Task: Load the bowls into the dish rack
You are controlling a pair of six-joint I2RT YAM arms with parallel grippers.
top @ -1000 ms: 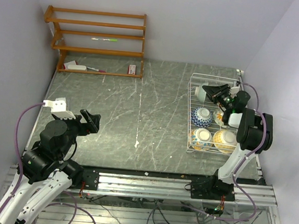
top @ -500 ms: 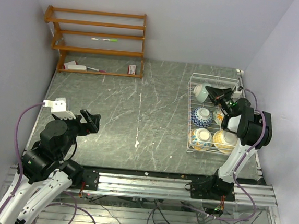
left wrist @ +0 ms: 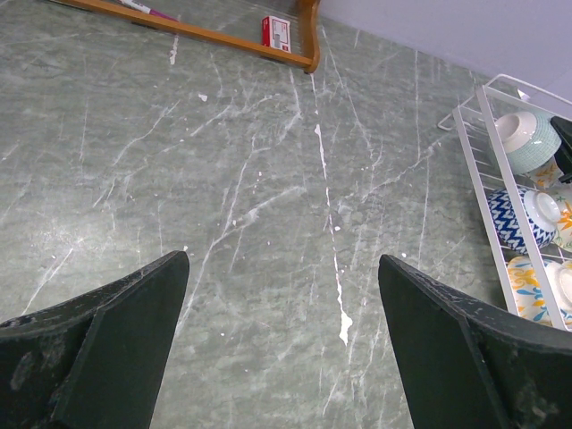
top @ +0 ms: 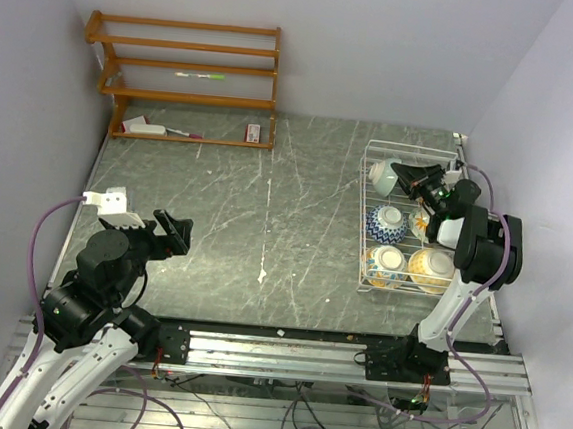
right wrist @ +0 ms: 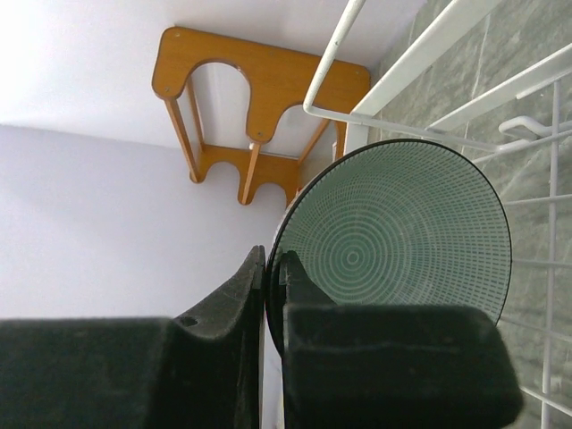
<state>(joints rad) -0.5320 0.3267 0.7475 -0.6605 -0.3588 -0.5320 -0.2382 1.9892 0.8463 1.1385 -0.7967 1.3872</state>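
pale green bowl [top: 381, 173]: tipped on its side, dish rack [top: 410, 146] 11 o'clock corner | right hand [top: 402, 173]: nearer arm, pinched on its rim, bowl at hand's 9 o'clock (top view) | left hand [top: 172, 228]: wide, empty, well apart toward 8 o'clock

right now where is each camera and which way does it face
Top external: above and behind the arms, looking down on the table; left hand, right hand show.
Left wrist: on the left arm, facing across the table to the dish rack; its open fingers show.
Right wrist: at the rack, facing the pale green bowl; its fingers pinch the rim.
Shared: all three see the wooden shelf.
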